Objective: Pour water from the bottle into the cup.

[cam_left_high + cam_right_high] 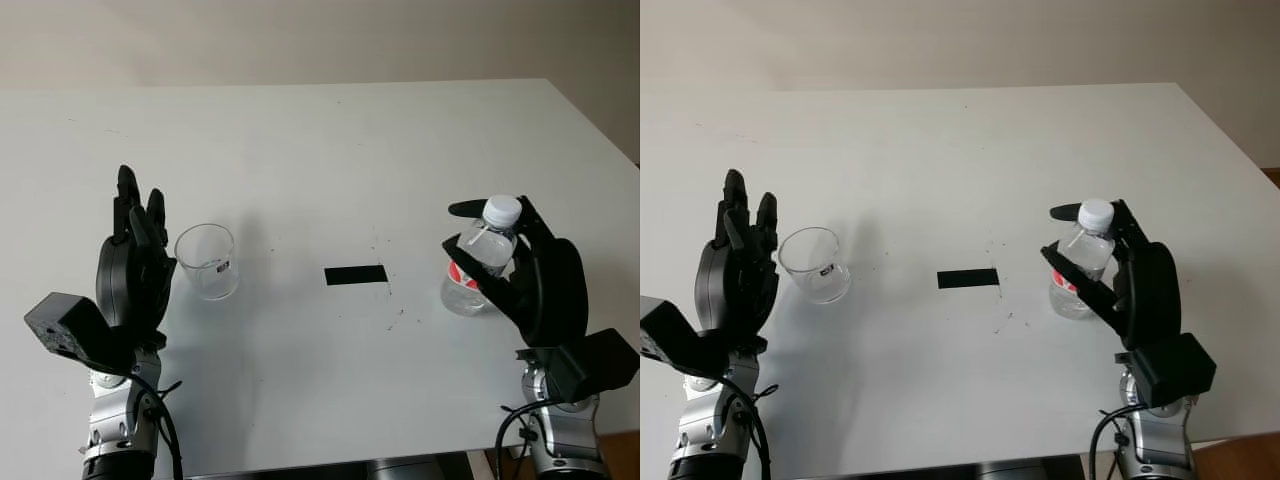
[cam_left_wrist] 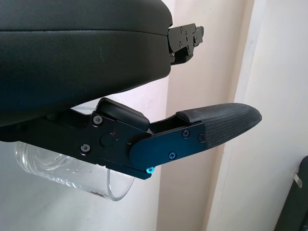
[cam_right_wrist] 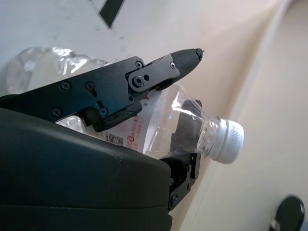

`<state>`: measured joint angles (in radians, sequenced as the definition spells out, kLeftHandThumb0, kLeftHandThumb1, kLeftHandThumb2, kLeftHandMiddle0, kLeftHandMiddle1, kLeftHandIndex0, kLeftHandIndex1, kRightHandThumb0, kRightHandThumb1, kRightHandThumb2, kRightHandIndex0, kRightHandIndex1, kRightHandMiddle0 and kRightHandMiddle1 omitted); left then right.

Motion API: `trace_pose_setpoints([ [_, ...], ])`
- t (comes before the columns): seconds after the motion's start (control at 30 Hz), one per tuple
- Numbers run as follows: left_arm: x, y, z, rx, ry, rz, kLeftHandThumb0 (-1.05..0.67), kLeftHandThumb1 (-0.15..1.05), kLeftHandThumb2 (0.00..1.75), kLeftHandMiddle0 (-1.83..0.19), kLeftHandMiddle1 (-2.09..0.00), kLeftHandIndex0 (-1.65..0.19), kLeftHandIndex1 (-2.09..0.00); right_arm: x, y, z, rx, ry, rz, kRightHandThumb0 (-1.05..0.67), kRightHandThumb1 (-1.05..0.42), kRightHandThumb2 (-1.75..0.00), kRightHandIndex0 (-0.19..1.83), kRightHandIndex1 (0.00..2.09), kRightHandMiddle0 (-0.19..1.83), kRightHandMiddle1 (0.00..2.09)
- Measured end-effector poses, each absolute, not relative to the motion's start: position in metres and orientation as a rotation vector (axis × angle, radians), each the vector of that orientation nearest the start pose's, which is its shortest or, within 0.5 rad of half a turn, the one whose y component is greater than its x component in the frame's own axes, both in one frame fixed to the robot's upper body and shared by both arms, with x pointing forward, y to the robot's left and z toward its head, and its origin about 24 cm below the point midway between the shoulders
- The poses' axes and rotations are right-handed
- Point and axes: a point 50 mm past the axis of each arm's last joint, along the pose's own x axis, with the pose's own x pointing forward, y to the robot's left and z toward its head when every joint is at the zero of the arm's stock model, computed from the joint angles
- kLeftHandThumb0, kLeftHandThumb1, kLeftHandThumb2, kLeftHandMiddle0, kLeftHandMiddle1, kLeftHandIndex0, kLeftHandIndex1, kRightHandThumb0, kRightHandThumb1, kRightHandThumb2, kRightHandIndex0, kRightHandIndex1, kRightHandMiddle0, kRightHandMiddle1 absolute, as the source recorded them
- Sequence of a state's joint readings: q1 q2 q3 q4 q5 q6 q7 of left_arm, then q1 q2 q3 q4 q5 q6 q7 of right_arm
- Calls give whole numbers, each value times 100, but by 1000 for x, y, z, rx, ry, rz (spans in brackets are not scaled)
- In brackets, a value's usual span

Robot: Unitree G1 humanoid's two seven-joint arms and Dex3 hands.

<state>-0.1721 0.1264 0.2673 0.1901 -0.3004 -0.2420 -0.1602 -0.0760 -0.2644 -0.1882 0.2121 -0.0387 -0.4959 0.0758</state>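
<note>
1. Where the white surface (image 1: pixel 330 150) runs toward its right side, the clear plastic bottle (image 1: pixel 482 258) stands upright with its white cap (image 1: pixel 502 209) on, its base touching the surface.
2. The right hand (image 1: pixel 500 255) is wrapped around the bottle: one finger (image 1: pixel 468 208) reaches past the neck on the far side, another crosses the body lower down over the red label, and the black palm shell covers the bottle's right side.
3. The label is mostly hidden by that lower finger, so its print cannot be read from the head views; in the right wrist view a strip of small print shows on the bottle (image 3: pixel 159 120), too fine to make out.
4. The water level inside the bottle is hard to judge through the fingers and the glare.
5. The clear cup (image 1: pixel 207 261) sits on the left part of the surface, upright and open-topped, with a small dark-red mark on its wall; it is empty.
6. The left hand (image 1: pixel 135 250) stands just beside the cup on its left, open and holding nothing, fingers pointing up and away; whether it touches the cup wall cannot be told.
7. In the left wrist view the cup (image 2: pixel 67 175) is partly hidden behind the hand's shell and thumb.
8. Between cup and bottle a black rectangular strip (image 1: pixel 355 275) lies flat on the surface, with faint specks near it.
</note>
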Motion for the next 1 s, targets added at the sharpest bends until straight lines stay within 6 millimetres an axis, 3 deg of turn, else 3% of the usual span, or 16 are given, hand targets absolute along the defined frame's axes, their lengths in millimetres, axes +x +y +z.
trace_pose_setpoints([
  [0.17, 277, 227, 75, -166, -284, 105, -87, 105, 72, 19, -27, 16, 0, 258, -231, 80, -402, -317, -32, -50, -105, -12, 46, 209, 43, 207],
  [0.53, 276, 227, 74, -164, -283, 104, -88, 105, 71, 19, -24, 16, 0, 274, -207, 81, -500, -320, 85, -41, -105, -29, 32, 209, 22, 209],
  [0.77, 276, 226, 74, -162, -288, 107, -89, 105, 70, 19, -24, 14, 0, 309, -179, 98, -552, -389, 202, -29, -105, -18, 13, 209, -3, 209],
  [1.0, 277, 224, 71, -162, -277, 101, -88, 105, 69, 19, -27, 13, 0, 353, -149, 144, -667, -531, 268, -21, -105, -17, -4, 209, -17, 209],
])
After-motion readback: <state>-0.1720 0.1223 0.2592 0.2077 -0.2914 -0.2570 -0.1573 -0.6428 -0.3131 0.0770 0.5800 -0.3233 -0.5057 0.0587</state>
